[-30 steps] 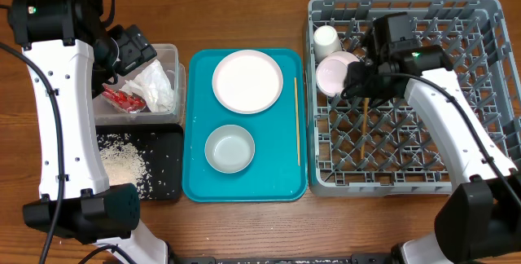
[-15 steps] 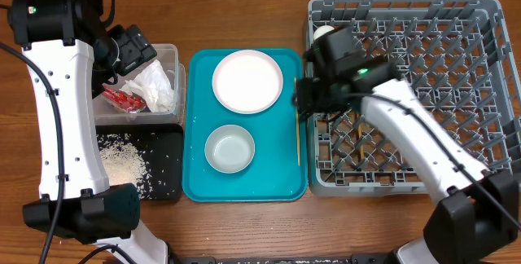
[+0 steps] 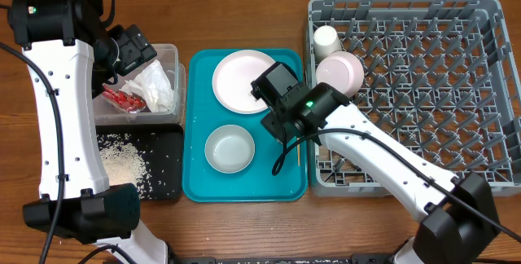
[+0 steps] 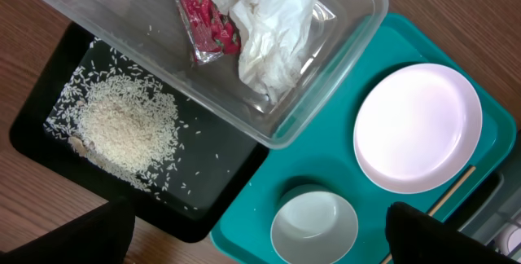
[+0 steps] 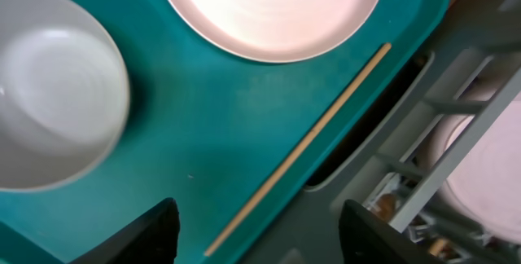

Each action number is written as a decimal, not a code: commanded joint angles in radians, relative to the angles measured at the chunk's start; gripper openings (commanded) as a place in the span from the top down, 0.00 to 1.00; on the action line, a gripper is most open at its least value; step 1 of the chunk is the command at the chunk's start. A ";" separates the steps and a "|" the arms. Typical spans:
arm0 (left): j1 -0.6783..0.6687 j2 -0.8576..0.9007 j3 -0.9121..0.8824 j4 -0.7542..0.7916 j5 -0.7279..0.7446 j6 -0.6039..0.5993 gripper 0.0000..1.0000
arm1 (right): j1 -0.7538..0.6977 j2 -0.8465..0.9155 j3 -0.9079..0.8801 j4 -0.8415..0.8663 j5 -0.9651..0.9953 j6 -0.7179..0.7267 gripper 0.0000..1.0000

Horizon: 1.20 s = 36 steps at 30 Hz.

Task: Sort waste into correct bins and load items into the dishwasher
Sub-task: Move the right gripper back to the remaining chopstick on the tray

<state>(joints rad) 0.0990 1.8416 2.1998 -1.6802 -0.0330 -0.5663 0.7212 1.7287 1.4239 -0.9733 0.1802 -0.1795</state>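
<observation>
The wooden tabletop (image 3: 244, 231) carries three groups side by side. The grey dish rack (image 3: 456, 93) fills the right side. The teal tray (image 3: 238, 186) sits in the middle. At the left, the clear tub (image 3: 168, 52) stands behind the black tray (image 3: 168, 160).

The right arm (image 3: 366, 146) reaches from the near right corner across the rack's front left corner and over the tray's right edge. From overhead it hides most of what lies there. The right gripper (image 5: 264, 219) hangs released, its fingers spread wide on either side of a chopstick (image 5: 301, 146) and holding nothing. The left gripper (image 4: 260, 231) is also spread and empty, above the tub and black tray.

The pink plate (image 3: 236, 81) lies at the back of the teal tray, its right rim close to the chopstick. The pale bowl (image 3: 229, 148) sits upright in front of the plate. In the rack's back left corner the pink bowl (image 3: 342, 70) leans among the pegs, with the cream cup (image 3: 326, 40) just behind it.

In the tub, the napkin (image 3: 156, 85) touches the red wrapper (image 3: 122, 99). The rice (image 3: 122, 164) is heaped on the black tray, with stray grains around it.
</observation>
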 commanded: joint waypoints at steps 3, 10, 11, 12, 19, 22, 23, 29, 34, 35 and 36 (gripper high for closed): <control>-0.001 -0.009 0.002 -0.002 0.004 0.013 0.00 | -0.005 0.047 -0.005 -0.023 -0.001 -0.435 0.35; -0.001 -0.009 0.002 -0.002 0.004 0.013 0.00 | -0.005 0.084 -0.005 -0.045 -0.027 -0.663 0.33; -0.001 -0.009 0.002 -0.002 0.004 0.013 0.00 | -0.005 0.084 -0.005 -0.041 -0.027 -0.662 0.30; -0.001 -0.009 0.002 -0.002 0.004 0.013 0.00 | -0.004 0.084 -0.005 -0.043 -0.028 -0.661 0.28; -0.001 -0.009 0.002 -0.002 0.004 0.012 0.00 | -0.002 0.084 -0.005 -0.085 -0.055 -0.666 0.08; -0.001 -0.009 0.002 -0.002 0.004 0.013 0.00 | -0.003 0.084 -0.005 -0.097 -0.054 -0.788 0.23; -0.001 -0.009 0.002 -0.002 0.004 0.013 0.00 | -0.003 0.084 -0.005 -0.101 -0.054 -0.845 0.28; -0.001 -0.009 0.002 -0.002 0.004 0.013 0.00 | -0.009 0.089 -0.005 -0.094 -0.042 -1.007 0.34; -0.001 -0.009 0.002 -0.002 0.004 0.013 0.00 | -0.016 0.104 -0.005 -0.086 -0.035 -1.015 0.34; -0.001 -0.009 0.002 -0.002 0.004 0.013 0.00 | -0.019 0.111 -0.005 -0.084 -0.035 -1.015 0.35; -0.001 -0.009 0.002 -0.002 0.004 0.012 0.00 | -0.021 0.116 -0.005 -0.082 -0.035 -1.015 0.35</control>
<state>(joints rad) 0.0990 1.8416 2.1998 -1.6802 -0.0326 -0.5663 0.7128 1.8153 1.4197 -1.0622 0.1413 -1.1610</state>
